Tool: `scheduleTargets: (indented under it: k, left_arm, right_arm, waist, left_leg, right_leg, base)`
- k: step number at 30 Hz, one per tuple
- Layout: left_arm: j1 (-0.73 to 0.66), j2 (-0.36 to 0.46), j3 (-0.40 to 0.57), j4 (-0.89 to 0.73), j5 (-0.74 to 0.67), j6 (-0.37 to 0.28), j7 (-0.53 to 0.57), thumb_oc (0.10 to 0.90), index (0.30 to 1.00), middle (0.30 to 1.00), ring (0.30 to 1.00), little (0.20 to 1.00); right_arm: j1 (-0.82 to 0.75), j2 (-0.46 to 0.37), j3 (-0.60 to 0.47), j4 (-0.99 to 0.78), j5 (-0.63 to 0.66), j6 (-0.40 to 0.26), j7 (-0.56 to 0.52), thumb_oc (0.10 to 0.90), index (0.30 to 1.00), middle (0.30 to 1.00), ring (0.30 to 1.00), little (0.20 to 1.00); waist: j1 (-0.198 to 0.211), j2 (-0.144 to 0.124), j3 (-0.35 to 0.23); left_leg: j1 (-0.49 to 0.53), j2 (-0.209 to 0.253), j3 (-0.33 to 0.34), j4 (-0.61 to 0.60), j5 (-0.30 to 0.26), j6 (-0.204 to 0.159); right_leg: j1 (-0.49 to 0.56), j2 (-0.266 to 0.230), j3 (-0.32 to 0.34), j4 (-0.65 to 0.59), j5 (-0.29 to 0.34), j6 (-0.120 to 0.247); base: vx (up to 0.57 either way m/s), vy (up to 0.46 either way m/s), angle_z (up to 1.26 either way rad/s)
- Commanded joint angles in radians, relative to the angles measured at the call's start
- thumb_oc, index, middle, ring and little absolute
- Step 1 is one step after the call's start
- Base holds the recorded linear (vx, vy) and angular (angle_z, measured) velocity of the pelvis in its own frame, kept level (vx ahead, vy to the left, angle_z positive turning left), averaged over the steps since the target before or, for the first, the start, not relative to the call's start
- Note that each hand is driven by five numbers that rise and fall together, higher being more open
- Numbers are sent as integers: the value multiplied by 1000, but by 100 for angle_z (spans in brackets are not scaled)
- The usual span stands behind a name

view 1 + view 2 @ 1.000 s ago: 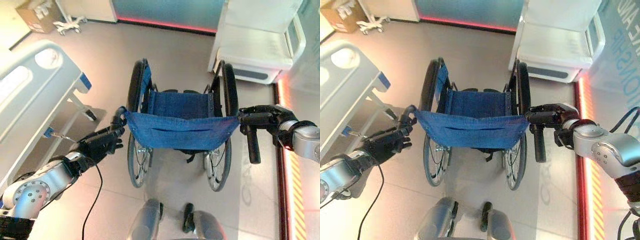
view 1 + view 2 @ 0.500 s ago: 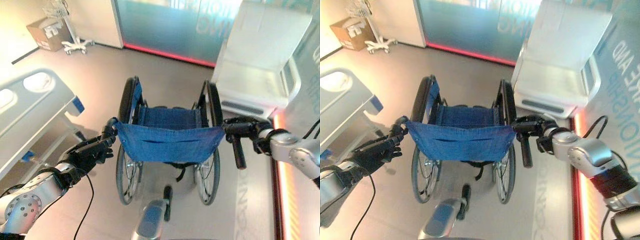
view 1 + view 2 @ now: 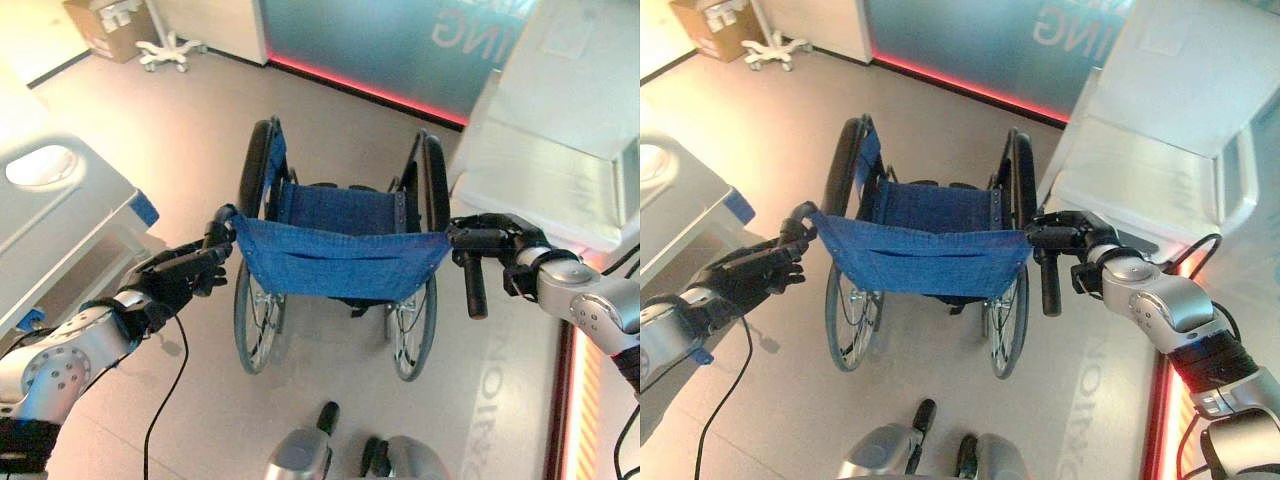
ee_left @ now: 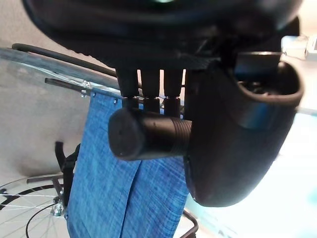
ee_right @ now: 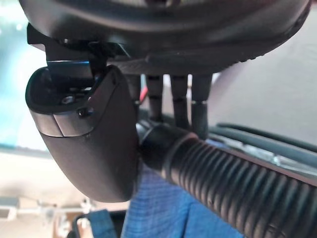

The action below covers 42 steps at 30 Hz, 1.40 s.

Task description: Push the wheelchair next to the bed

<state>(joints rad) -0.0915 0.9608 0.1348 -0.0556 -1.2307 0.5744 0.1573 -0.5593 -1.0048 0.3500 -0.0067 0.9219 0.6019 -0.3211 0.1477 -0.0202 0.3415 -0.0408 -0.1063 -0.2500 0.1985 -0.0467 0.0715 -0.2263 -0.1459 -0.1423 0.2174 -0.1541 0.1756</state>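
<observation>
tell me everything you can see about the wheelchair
The wheelchair stands upright on the floor, its back toward the robot. It has a blue cloth backrest and seat, a dark frame, two large black-tyred wheels with spokes, and black ribbed push handles. The left hand is curled round the left handle, the right hand round the right handle. A bed lies to its left, a white chair to its right.

Brightness: well lit, even indoor light from above.
Glare: the white cabinet [image 3: 560, 150] and the bed [image 3: 60, 230] wash out pale.
Glow: a red strip [image 3: 370, 90] along the wall foot tints the floor [image 3: 180, 130].
Shadows: soft, under the wheelchair [image 3: 340, 250].
Focus: wrist views blurred behind; left hand [image 4: 237, 134] and right hand [image 5: 94, 144] dark.
</observation>
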Motion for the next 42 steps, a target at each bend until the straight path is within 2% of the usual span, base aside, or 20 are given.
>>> scheduleTargets:
  k: [1,6,9,10,11,13,14,17,20,23,25,26,28,30,32,34,36,37,40,42]
  left_arm:
    - [25,113,88,-130,-70,-97,-160,400,300,300,300,300]
    - [116,91,131,-170,-68,-99,-198,400,300,300,300,300]
    - [183,57,166,-216,-66,-90,-188,400,300,300,300,300]
    - [188,55,170,-220,-68,-92,-184,400,300,300,300,300]
    - [200,42,175,-237,-73,-92,-175,400,300,300,300,300]
    - [207,20,185,-243,-72,-83,-169,400,300,300,300,300]
    - [204,9,188,-238,-62,-78,-168,400,300,300,300,300]
    - [216,8,208,-226,-53,-93,-175,400,300,300,300,300]
    - [232,9,228,-209,-40,-109,-182,400,300,300,300,300]
    - [218,-1,199,-209,1,-128,-185,400,300,300,300,300]
    - [201,-5,185,-212,15,-137,-181,400,300,300,300,300]
    - [187,-4,178,-215,21,-140,-181,400,300,300,300,300]
    - [151,10,170,-205,26,-130,-185,400,300,300,300,300]
    - [114,31,161,-199,22,-101,-179,400,300,300,300,300]
    - [75,42,149,-175,36,-85,-186,400,300,300,300,300]
    - [37,61,143,-157,33,-77,-179,400,300,300,300,300]
    - [3,80,134,-148,-2,-70,-151,400,300,300,300,300]
    - [-15,90,124,-138,-15,-68,-143,400,300,300,300,300]
    - [-34,118,108,-122,-41,-83,-152,400,300,300,300,300]
    - [-40,126,100,-105,-46,-113,-163,400,300,300,300,300]
  right_arm:
    - [-184,19,-11,-55,87,-87,85,400,300,300,300,300]
    - [-260,-25,35,-7,118,-62,112,400,300,300,300,300]
    - [-297,-40,76,30,105,-61,156,400,300,300,300,300]
    - [-300,-42,80,32,102,-62,163,400,300,300,300,300]
    - [-305,-46,97,25,99,-67,156,400,300,300,300,300]
    - [-314,-38,108,24,97,-71,149,400,300,300,300,300]
    - [-312,-30,104,16,95,-68,143,400,300,300,300,300]
    - [-322,-5,103,-8,84,-47,123,400,300,300,300,300]
    - [-343,62,110,13,57,-43,104,400,300,300,300,300]
    - [-322,94,107,47,36,-69,94,400,300,300,300,300]
    - [-305,98,100,44,28,-76,91,400,300,300,300,300]
    - [-290,102,93,41,22,-85,91,400,300,300,300,300]
    - [-272,123,80,54,1,-103,105,400,300,300,300,300]
    - [-254,134,60,72,-6,-118,120,400,300,300,300,300]
    - [-256,142,64,99,4,-135,125,400,300,300,300,300]
    - [-250,148,62,106,13,-144,133,400,300,300,300,300]
    - [-243,162,67,96,2,-138,130,400,300,300,300,300]
    - [-235,169,67,89,-15,-134,133,400,300,300,300,300]
    - [-222,162,61,73,-24,-137,126,400,300,300,300,300]
    - [-236,156,55,82,-36,-146,137,400,300,300,300,300]
  waist:
    - [51,-62,-46]
    - [67,-82,-86]
    - [72,-81,-100]
    - [71,-80,-101]
    - [73,-85,-92]
    - [83,-82,-69]
    - [93,-78,-54]
    - [123,-66,-36]
    - [171,-45,-37]
    - [195,-37,-40]
    - [200,-36,-38]
    - [203,-39,-41]
    - [209,-56,-57]
    - [227,-87,-76]
    - [232,-92,-98]
    - [227,-105,-111]
    - [207,-96,-113]
    - [195,-85,-113]
    - [173,-61,-95]
    - [161,-49,-71]
  left_leg:
    - [33,15,127,163,-222,-41]
    - [43,47,101,244,-195,-66]
    - [15,79,137,460,-2,-120]
    - [5,80,138,477,8,-123]
    - [-56,67,170,627,56,-131]
    - [-165,45,201,782,81,-137]
    - [-211,35,203,785,64,-130]
    - [-231,4,234,596,54,-118]
    - [-235,61,305,195,158,-129]
    - [-261,82,386,-56,251,-166]
    - [-267,86,398,-100,275,-171]
    - [-267,83,401,-103,267,-165]
    - [-242,59,417,-88,184,-123]
    - [-229,17,398,-46,106,-61]
    - [-199,3,395,-64,102,-17]
    - [-179,-23,365,-50,77,11]
    - [-163,-28,337,-30,63,12]
    - [-158,-30,318,-15,58,10]
    - [-156,-30,282,46,39,-11]
    - [-129,-17,258,83,14,-30]
  right_leg:
    - [50,-81,10,-133,282,34]
    - [78,-42,-27,-62,235,24]
    - [125,5,-93,-62,191,-52]
    - [130,9,-98,-65,189,-57]
    - [156,18,-115,-72,173,-87]
    - [193,42,-132,-68,150,-123]
    - [215,58,-139,-69,146,-128]
    - [263,101,-132,-70,121,-121]
    - [353,180,-149,-97,61,-144]
    - [448,238,-155,-97,-14,-156]
    - [473,251,-156,-90,-39,-164]
    - [479,252,-155,-77,-57,-168]
    - [485,233,-165,-21,-100,-152]
    - [503,203,-178,91,-89,-114]
    - [455,188,-197,293,59,-39]
    - [397,191,-152,459,210,45]
    - [337,175,-114,474,224,44]
    - [314,151,-111,430,180,18]
    - [297,106,-120,240,86,-37]
    - [261,62,-138,75,94,-53]
  base:
    - [266,-181,59]
    - [441,-274,78]
    - [325,-219,87]
    - [192,-197,-1]
    - [181,-182,-11]
    - [290,-257,5]
    - [276,-202,23]
    - [301,-114,28]
    - [451,-94,2]
    - [551,-53,-10]
    - [470,-31,4]
    - [520,9,4]
    - [492,25,6]
    - [488,60,6]
    - [391,126,10]
    - [325,89,32]
    - [374,40,33]
    - [444,13,41]
    - [316,-70,37]
    - [270,-176,32]
